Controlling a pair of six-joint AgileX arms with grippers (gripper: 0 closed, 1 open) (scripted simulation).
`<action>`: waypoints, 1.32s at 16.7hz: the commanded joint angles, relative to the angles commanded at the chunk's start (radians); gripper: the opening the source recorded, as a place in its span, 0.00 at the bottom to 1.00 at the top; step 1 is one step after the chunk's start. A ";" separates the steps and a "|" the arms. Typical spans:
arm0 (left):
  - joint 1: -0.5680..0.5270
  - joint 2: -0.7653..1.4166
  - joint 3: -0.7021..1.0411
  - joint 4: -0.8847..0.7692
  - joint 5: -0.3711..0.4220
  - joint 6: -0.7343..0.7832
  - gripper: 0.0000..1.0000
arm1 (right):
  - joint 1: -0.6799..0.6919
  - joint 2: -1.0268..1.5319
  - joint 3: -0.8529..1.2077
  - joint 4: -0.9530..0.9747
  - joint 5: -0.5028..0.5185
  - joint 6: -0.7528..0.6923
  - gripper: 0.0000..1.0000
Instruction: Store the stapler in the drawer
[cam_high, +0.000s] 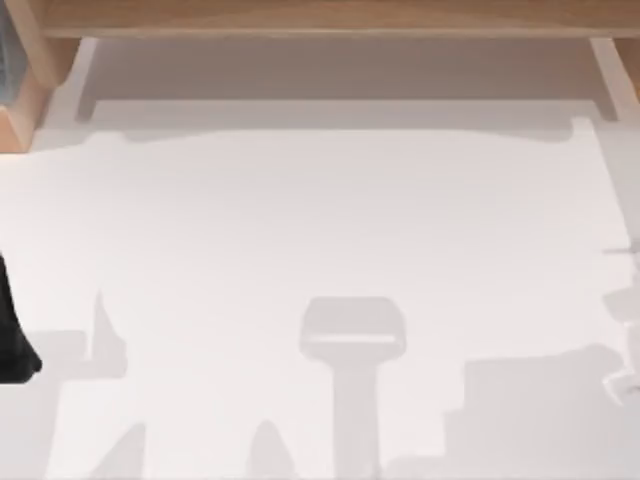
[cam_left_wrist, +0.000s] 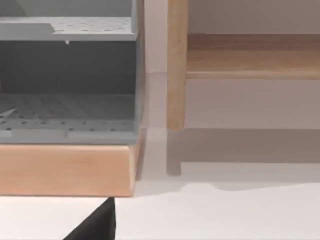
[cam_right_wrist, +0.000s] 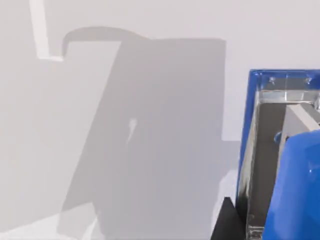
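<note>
The blue stapler (cam_right_wrist: 285, 165) lies right beside the right claw's dark fingertip (cam_right_wrist: 227, 222), whose grip I cannot tell. The white worktop (cam_high: 320, 250) runs back to a wooden shelf (cam_high: 330, 18); a grey drawer unit (cam_left_wrist: 67, 75) stands at its left.

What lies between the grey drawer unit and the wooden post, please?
Nothing: in the left wrist view the narrow gap between the drawer unit and the wooden post is bare.
</note>
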 joint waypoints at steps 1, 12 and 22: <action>0.000 0.000 0.000 0.000 0.000 0.000 1.00 | 0.000 -0.002 0.002 -0.001 0.000 0.000 0.00; 0.000 0.000 0.000 0.000 0.000 0.000 1.00 | -0.059 0.040 0.294 -0.091 0.003 0.000 0.00; 0.000 0.000 0.000 0.000 0.000 0.000 1.00 | -0.228 0.617 1.308 -0.393 0.005 -0.001 0.00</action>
